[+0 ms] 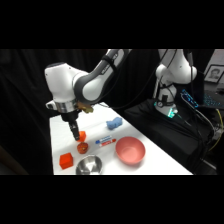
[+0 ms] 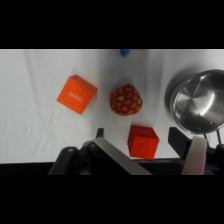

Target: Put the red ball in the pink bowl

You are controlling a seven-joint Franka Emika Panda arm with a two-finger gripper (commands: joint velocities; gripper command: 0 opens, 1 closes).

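**Gripper poised over an orange cube, fingers spread**

In the wrist view the gripper (image 2: 150, 150) hangs above the white table (image 2: 35, 125) with its two fingers parted and nothing between them but one orange cube (image 2: 143, 141), which lies low in the gap. The red ball (image 2: 125, 99) (dotted with yellow spots) rests on the table just beyond that cube, untouched. A second orange cube (image 2: 76, 94) sits beside the ball, apart from it, and the metal bowl (image 2: 200, 102) stands on the ball's other side. From the side view the pink bowl (image 1: 130, 150) sits well apart from the ball, past the metal bowl, and appears empty. A blue object (image 1: 114, 123) and a small red, white and blue item (image 1: 105, 141), too blurred to identify, lie farther back.
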